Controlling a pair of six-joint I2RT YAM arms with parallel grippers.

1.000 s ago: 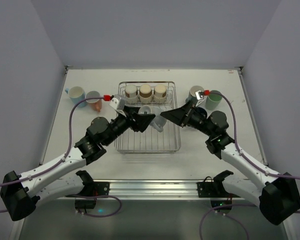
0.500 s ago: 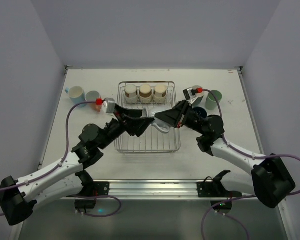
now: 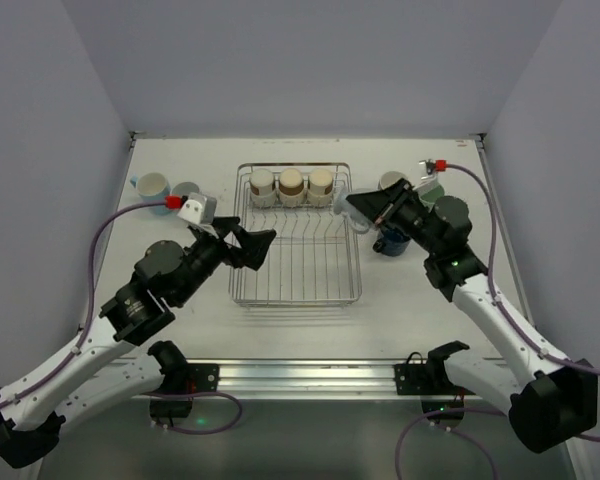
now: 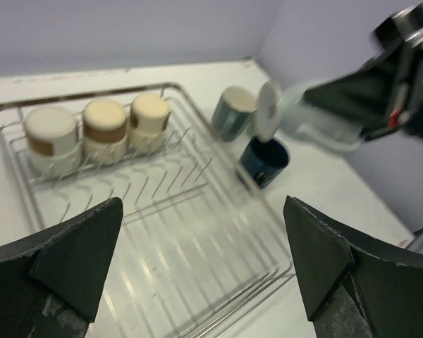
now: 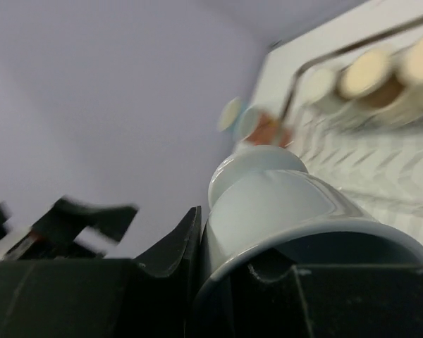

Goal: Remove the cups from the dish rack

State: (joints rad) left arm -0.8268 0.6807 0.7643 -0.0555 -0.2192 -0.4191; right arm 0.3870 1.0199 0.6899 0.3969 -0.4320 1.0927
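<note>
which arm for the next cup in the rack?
Left. The left gripper is open and empty over the dish rack, facing the three cream cups. The right gripper is shut on a pale cup not yet set down.

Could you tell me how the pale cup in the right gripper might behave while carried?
The pale cup looks glazed and glossy, so it may slip against the fingers. It is pinched at the rim and lies sideways, so it could pivot. It is probably ceramic: rigid, but breakable if dropped.
</note>
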